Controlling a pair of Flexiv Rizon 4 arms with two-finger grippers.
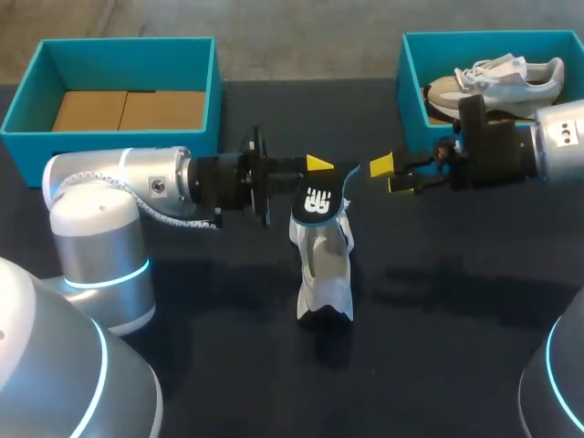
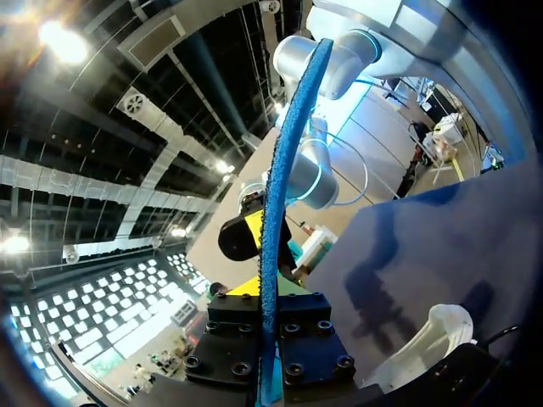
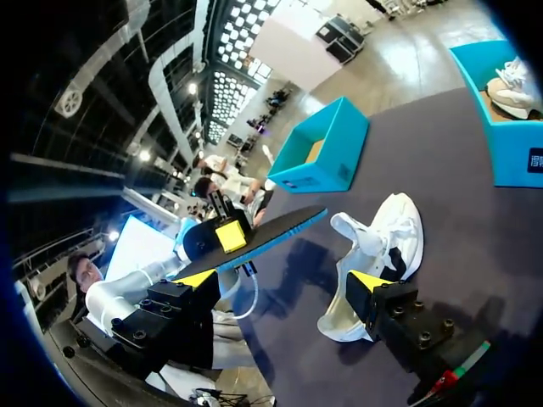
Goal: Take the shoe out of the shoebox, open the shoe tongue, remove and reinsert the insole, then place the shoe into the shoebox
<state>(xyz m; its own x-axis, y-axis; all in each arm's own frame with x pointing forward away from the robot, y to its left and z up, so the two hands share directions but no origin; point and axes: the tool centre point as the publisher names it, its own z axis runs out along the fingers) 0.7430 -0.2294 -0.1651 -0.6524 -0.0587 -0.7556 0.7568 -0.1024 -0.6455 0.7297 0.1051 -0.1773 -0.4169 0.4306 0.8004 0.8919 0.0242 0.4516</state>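
- The left arm comes in from the left, and its left end effector (image 1: 318,170) hangs above the middle of the counter (image 1: 438,347).
- The left end effector is clenched on the insole (image 1: 318,199), which is dark on top with a blue edge. In the left wrist view the insole (image 2: 278,195) stands edge-on between the two fingers, pinched from both sides.
- The insole is off the counter. Its free end points toward the right arm.
- The shoe (image 1: 324,274) is white and rests on the counter near the middle, just below the held insole. From the head view I cannot tell whether insole and shoe touch.
- In the right wrist view the shoe (image 3: 382,246) sits ahead of the right arm's fingers, its tongue raised, and the insole (image 3: 271,229) is in the air beside it.
- The right end effector (image 1: 391,175) is released, its yellow tips spread with nothing between them. It hovers just beside the insole's free end and faces the left end effector.
- The left box (image 1: 128,55), teal, sits at the far left of the counter and shows only its brown cardboard floor.
- The right box (image 1: 411,87), also teal, sits at the far right behind the right arm.
- A second shoe (image 1: 497,80), pale with white laces, lies inside the right box.
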